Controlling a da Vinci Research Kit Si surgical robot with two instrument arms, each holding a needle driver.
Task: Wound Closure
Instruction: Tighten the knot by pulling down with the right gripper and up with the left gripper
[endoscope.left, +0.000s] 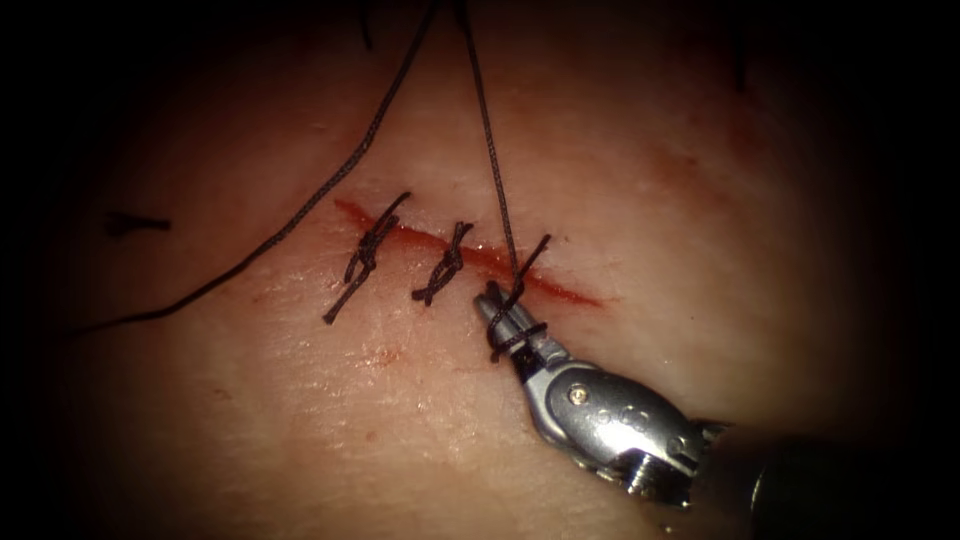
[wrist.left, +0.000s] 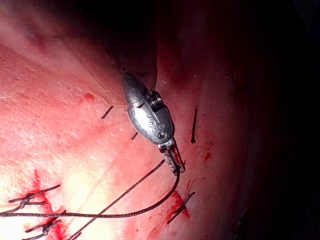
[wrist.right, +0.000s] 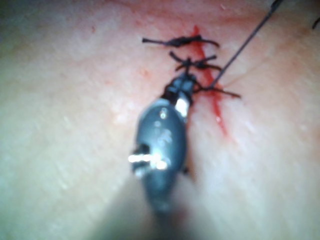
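My right tool (endoscope.left: 492, 296) comes in from the lower right, and its shut jaws lie on the tissue (endoscope.left: 300, 400) beside the cut (endoscope.left: 572, 292). Dark thread (endoscope.left: 519, 334) is wound around these jaws where a third stitch (endoscope.left: 532, 258) crosses the cut. The right wrist view has the same tool (wrist.right: 186, 84) with thread around its tip. From that stitch one strand (endoscope.left: 487, 120) runs straight up. My left tool (wrist.left: 174, 160) is shut on the thread (wrist.left: 150, 207), which curves away from its jaws across the tissue.
Two tied stitches (endoscope.left: 368, 252) (endoscope.left: 446, 264) cross the cut to the left of the right tool. A long slack strand (endoscope.left: 330, 185) curves down and left over the tissue. Red fluid lines the cut. A short cut end of thread (endoscope.left: 135, 223) lies far left.
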